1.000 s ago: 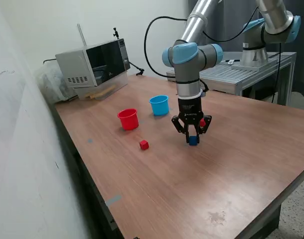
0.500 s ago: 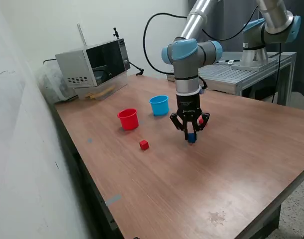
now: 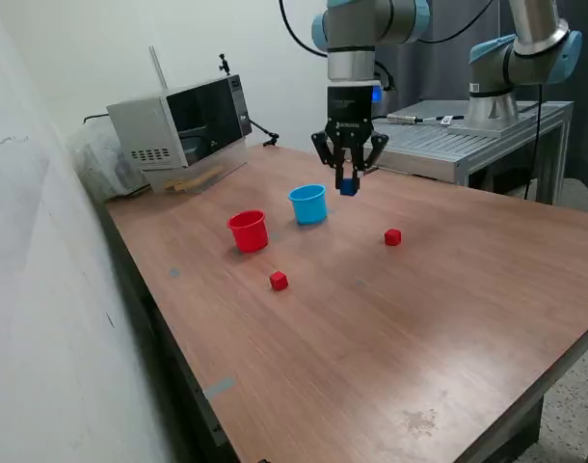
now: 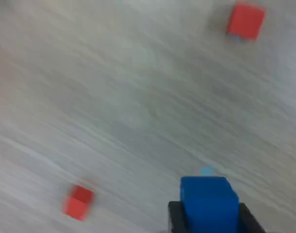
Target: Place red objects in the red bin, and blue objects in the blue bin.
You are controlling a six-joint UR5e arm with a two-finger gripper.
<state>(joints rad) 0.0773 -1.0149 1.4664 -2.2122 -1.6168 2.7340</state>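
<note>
**Blue cube held aloft above the table, close to the blue cup**

Nearest the exterior camera, a red cube (image 3: 279, 281) sits on the wooden table (image 3: 390, 347). A second red cube (image 3: 392, 236) lies well apart from it, at about two o'clock from the first. Farther back, the red cup (image 3: 248, 231) stands upright at roughly eleven o'clock from the near cube, and the light blue cup (image 3: 308, 204) stands near it, at about two o'clock from the red cup. The gripper (image 3: 349, 186) hangs in the air beside the light blue cup, its fingers closed on a dark blue cube (image 4: 209, 204). The blurred wrist view shows this cube pinched between both fingers. Farthest back, a microwave (image 3: 183, 121) rests at the table's far edge.
</note>
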